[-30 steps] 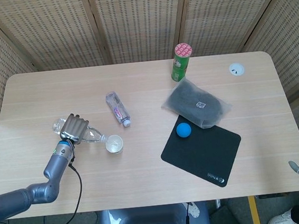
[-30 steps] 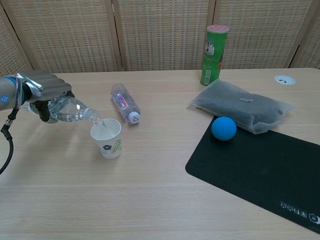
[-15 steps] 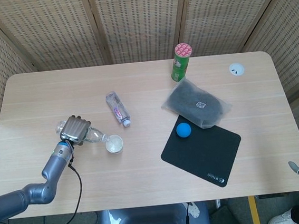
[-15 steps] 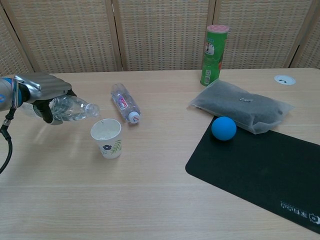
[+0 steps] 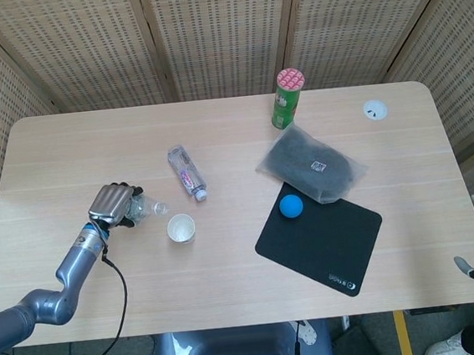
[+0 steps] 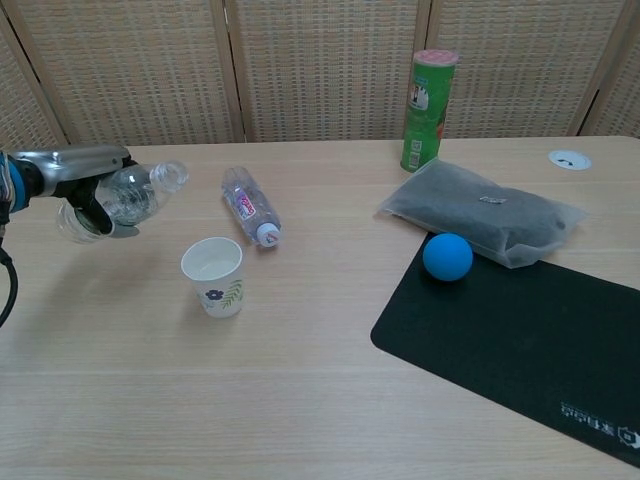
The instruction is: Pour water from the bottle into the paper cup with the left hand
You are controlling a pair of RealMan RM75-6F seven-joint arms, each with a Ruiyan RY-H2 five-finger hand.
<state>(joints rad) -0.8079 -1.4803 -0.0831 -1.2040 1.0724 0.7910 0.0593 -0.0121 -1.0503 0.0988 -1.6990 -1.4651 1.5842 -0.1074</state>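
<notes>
Clear plastic bottle (image 6: 130, 196), gripped in the left hand (image 6: 85, 180), is tipping back from the paper cup (image 6: 213, 276), suggesting pouring is ending.

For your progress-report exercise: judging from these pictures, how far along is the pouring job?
Done: the paper cup stands upright, seemingly holding water. In hand: the left hand grips the bottle, neck raised, clear of the cup, no stream showing. Left: probably only setting the bottle down.
</notes>
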